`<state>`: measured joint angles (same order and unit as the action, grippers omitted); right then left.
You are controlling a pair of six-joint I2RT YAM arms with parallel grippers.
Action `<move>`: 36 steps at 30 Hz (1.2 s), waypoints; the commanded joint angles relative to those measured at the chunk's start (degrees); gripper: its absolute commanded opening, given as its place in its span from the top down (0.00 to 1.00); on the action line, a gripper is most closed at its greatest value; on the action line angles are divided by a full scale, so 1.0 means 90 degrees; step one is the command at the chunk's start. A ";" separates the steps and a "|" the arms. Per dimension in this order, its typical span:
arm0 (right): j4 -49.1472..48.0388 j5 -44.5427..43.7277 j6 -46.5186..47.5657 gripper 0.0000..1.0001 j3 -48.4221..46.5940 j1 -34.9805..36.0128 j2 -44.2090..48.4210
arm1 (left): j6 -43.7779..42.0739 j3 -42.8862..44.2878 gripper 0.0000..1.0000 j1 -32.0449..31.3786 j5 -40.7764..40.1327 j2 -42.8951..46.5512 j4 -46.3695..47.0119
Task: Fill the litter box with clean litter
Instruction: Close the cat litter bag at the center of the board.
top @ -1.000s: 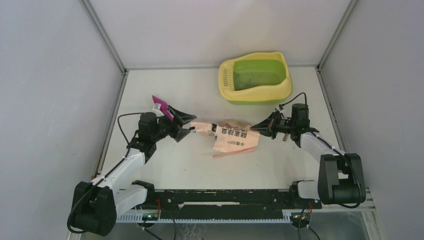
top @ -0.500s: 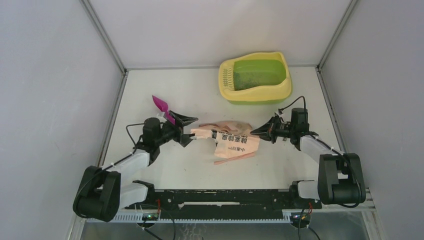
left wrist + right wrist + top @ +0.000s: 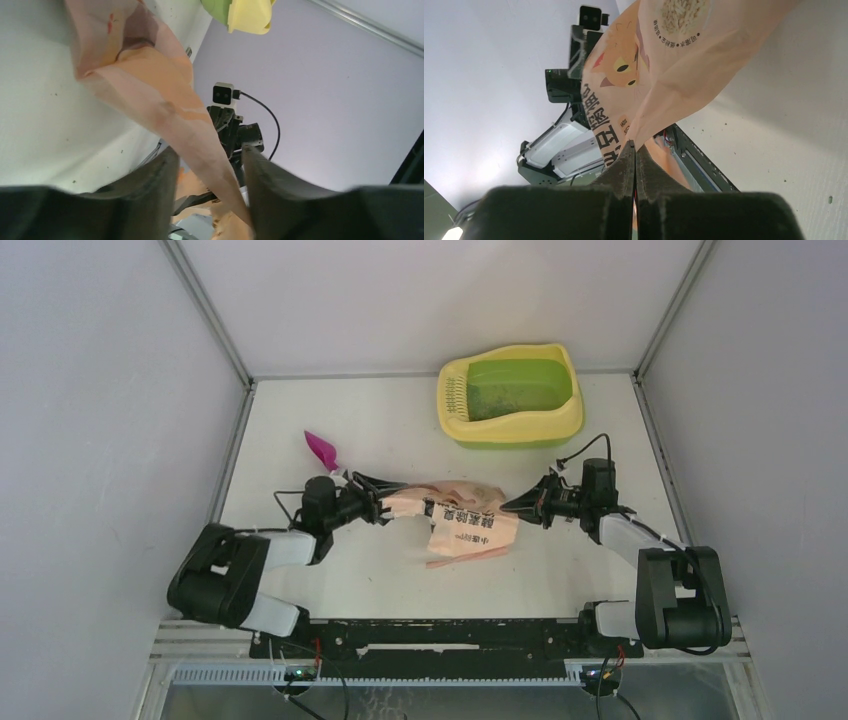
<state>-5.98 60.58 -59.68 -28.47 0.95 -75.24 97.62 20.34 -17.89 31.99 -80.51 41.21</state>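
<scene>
On a white table (image 3: 350, 410) walled by pale grey panels, two robot arms reach inward toward a crumpled bag lying between them. At the far right of the tabletop sits the litter box (image 3: 520, 432), a pale yellow tray with a lime-green basin and a slotted grille at its left end, well apart from both arms. Nearer the middle, the peach-pink bag (image 3: 465, 522), printed with dark lettering and a cartoon cat, stretches across the table from one arm to the other. Its right end is pinched in the right gripper (image 3: 508, 503), whose jaws are pressed together on the thin film. At the bag's left end, the left gripper (image 3: 385, 502) has its jaws standing partly apart, with a twisted strip of the bag running between the two fingers (image 3: 160, 190); small gaps show on either side of the strip. Behind the left gripper, a magenta scoop (image 3: 322, 448) lies on the table. A thin layer of the litter (image 3: 505, 398) darkens the floor of the green basin, and a few stray specks dot the white surface near the bag.
</scene>
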 commanded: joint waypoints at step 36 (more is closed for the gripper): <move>0.1912 -0.0172 0.0615 1.00 -0.1234 -0.0263 0.1685 | -0.4897 0.1995 0.98 -0.0170 -0.0278 0.2806 -0.6304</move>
<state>6.63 61.28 -60.20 -37.36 -0.60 -61.12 61.36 40.36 -19.86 31.73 -57.82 -10.70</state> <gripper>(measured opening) 0.006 0.015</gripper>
